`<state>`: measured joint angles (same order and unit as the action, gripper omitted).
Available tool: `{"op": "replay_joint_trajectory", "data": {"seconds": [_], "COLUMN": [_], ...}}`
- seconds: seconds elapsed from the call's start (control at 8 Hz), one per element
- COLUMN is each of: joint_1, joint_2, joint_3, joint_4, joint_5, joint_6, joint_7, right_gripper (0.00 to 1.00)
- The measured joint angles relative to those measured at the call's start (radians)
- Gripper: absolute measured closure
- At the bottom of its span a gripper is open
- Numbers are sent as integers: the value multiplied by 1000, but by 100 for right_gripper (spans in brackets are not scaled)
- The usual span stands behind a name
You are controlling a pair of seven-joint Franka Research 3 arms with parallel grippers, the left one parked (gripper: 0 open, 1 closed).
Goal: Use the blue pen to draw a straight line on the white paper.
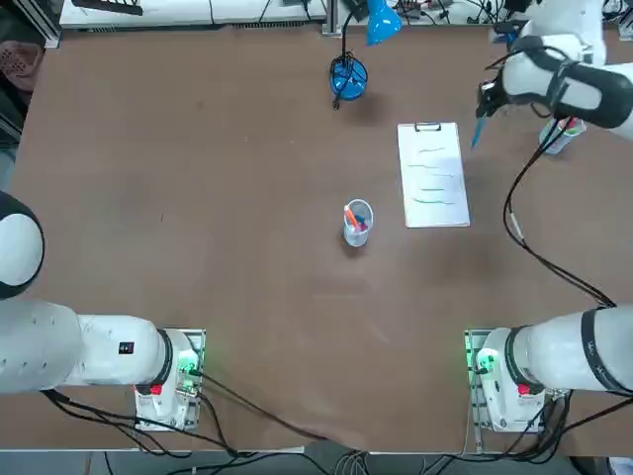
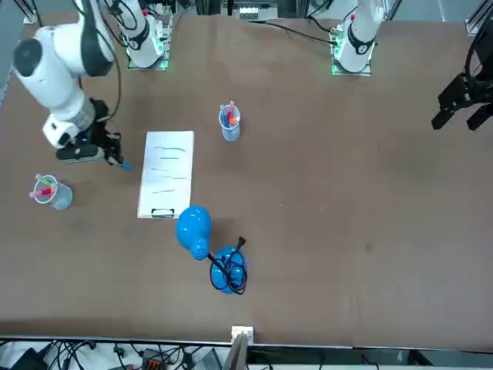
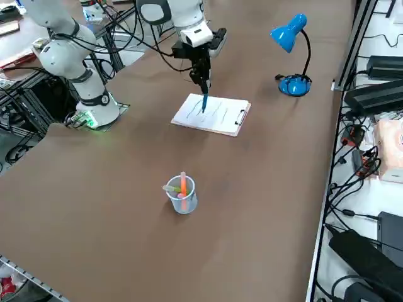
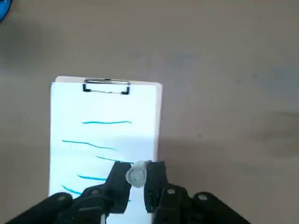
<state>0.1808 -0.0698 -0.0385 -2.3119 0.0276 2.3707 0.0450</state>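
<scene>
The white paper (image 1: 432,188) (image 2: 167,173) (image 3: 214,116) (image 4: 107,140) lies flat right of the table's middle, with a metal clip (image 4: 106,87) on its far short edge and several short teal lines across it. My right gripper (image 1: 485,102) (image 2: 110,151) (image 3: 203,70) (image 4: 136,186) is shut on the blue pen (image 1: 478,131) (image 3: 204,102) (image 4: 136,175), which hangs point-down. In the wrist view the pen hangs over the sheet's right long edge. It looks lifted off the sheet; I cannot tell whether the tip touches.
A clear cup (image 1: 357,222) (image 2: 229,123) with pink and orange pens stands left of the sheet. Another clear cup (image 1: 561,134) (image 2: 52,191) (image 3: 182,194) of pens stands at the right edge, under my arm. A blue desk lamp (image 1: 348,77) (image 2: 223,270) (image 3: 293,82) sits at the far side.
</scene>
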Motion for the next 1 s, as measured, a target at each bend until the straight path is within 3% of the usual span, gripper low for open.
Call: {"op": "replay_joint_trajectory", "data": {"seconds": [0.25, 0.62, 1.0], "joint_1": [49, 80, 85], "joint_2": [35, 121, 178], "joint_3": [0, 0, -3], "joint_4": [-15, -20, -9], "joint_5": [-78, -303, -321], "joint_6": [52, 161, 256], "joint_7": [70, 272, 306], "right_gripper": [81, 81, 81]}}
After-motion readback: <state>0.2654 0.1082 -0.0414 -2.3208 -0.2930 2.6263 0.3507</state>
